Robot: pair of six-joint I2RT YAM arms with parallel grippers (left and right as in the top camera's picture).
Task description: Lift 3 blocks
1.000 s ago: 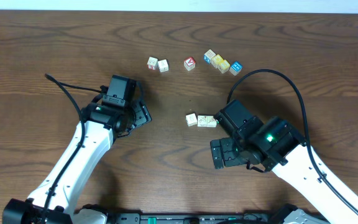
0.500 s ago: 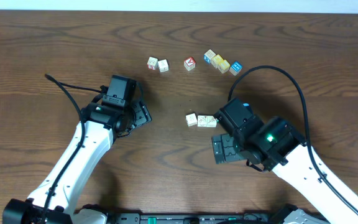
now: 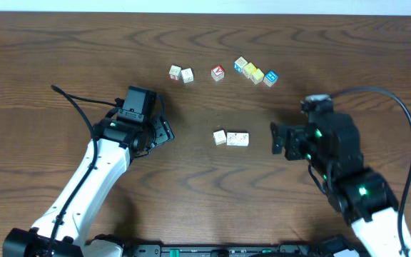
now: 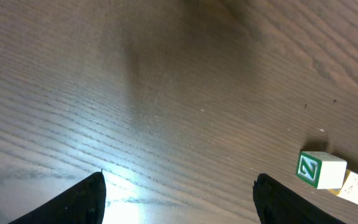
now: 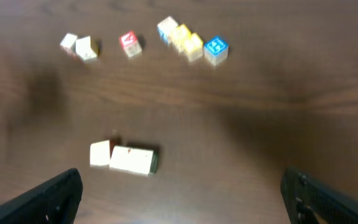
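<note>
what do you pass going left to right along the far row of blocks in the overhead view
pale block with a red mark → plain pale block → red-faced block → pale block with a blue edge → first yellow block → second yellow block → blue-faced block

A dark brown wooden table (image 3: 41, 43) fills nearly the whole overhead view. Its grain runs left to right in long wavy bands, with looping figures across the upper part of the frame. A thin pale strip (image 3: 205, 6) runs along the very top edge, beyond the table's far side; whether it is wall or floor cannot be told. The light on the wood there is soft and even. In the left wrist view a bright glare (image 4: 120, 186) lies on the wood at lower left, and a dim shadow (image 4: 229, 9) darkens the upper centre. In the right wrist view the wood is blurred.
</note>
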